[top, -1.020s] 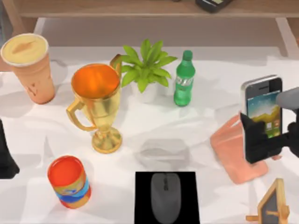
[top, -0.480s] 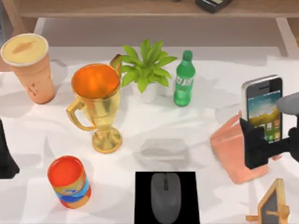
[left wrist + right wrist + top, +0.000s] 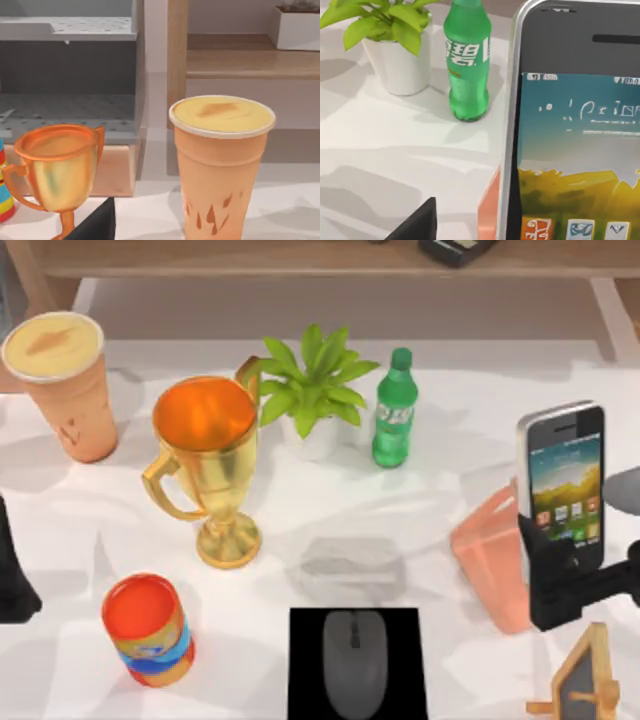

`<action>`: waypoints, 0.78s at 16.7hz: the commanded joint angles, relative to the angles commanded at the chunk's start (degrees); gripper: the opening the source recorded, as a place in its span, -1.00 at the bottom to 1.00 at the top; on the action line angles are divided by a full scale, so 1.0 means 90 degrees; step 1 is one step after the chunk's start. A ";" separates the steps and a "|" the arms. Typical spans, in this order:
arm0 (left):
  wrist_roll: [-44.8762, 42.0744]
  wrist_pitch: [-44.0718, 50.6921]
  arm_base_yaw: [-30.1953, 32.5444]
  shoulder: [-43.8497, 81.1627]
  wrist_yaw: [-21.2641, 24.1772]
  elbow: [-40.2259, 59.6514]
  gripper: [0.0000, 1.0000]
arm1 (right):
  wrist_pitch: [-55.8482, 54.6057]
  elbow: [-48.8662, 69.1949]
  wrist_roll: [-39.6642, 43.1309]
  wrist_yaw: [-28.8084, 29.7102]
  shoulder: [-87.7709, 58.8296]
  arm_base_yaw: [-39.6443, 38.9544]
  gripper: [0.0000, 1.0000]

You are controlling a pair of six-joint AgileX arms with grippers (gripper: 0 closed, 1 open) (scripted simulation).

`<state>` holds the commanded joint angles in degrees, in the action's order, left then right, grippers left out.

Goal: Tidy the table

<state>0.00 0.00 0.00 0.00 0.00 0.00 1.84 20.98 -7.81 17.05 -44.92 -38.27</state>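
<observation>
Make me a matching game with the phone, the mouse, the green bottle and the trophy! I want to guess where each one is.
Things:
1. phone
2. mouse
3. green bottle
4. gold trophy

Places:
A. beside the potted plant
B. on the black mat
C. right side, by the right gripper
D. between the orange cup and the plant

Pairs: 1-C, 2-B, 3-A, 4-D

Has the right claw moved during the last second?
Yes. The right claw has slid down the phone, toward the small wooden board.
</observation>
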 joint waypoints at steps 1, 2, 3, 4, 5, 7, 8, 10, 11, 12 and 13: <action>0.0000 0.0000 0.0000 0.0000 0.0000 0.0000 1.00 | 0.0000 -0.0004 0.0001 -0.0002 0.0009 0.0009 1.00; 0.0000 0.0000 0.0000 0.0000 0.0000 0.0000 1.00 | -0.0004 -0.0028 0.0008 -0.0017 0.0063 0.0060 1.00; 0.0000 0.0000 0.0000 0.0000 0.0000 0.0000 1.00 | -0.0009 -0.0071 0.0022 -0.0047 0.0162 0.0148 1.00; 0.0000 0.0000 0.0000 0.0000 0.0000 0.0000 1.00 | -0.0017 -0.0137 0.0047 -0.0099 0.0310 0.0276 1.00; 0.0000 0.0000 0.0000 0.0000 0.0000 0.0000 1.00 | -0.0025 -0.0222 0.0080 -0.0166 0.0495 0.0435 1.00; 0.0000 0.0000 0.0000 0.0000 0.0000 0.0000 1.00 | -0.0042 -0.0438 0.0165 -0.0335 0.0950 0.0828 1.00; 0.0000 0.0000 0.0000 0.0000 0.0000 0.0000 1.00 | -0.0051 -0.0565 0.0214 -0.0435 0.1215 0.1056 1.00; 0.0000 0.0000 0.0000 0.0000 0.0000 0.0000 1.00 | -0.0073 -0.0850 0.0324 -0.0666 0.1816 0.1569 1.00; 0.0000 0.0000 0.0000 0.0000 0.0000 0.0000 1.00 | -0.0086 -0.1005 0.0383 -0.0794 0.2147 0.1848 1.00; 0.0000 0.0000 0.0000 0.0000 0.0000 0.0000 1.00 | -0.0101 -0.1164 0.0443 -0.0928 0.2490 0.2136 1.00; 0.0000 0.0000 0.0000 0.0000 0.0000 0.0000 1.00 | -0.0117 -0.1324 0.0504 -0.1063 0.2839 0.2429 1.00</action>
<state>0.00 0.00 0.00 0.00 0.00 0.00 0.79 9.06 -3.27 7.47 -19.38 -16.42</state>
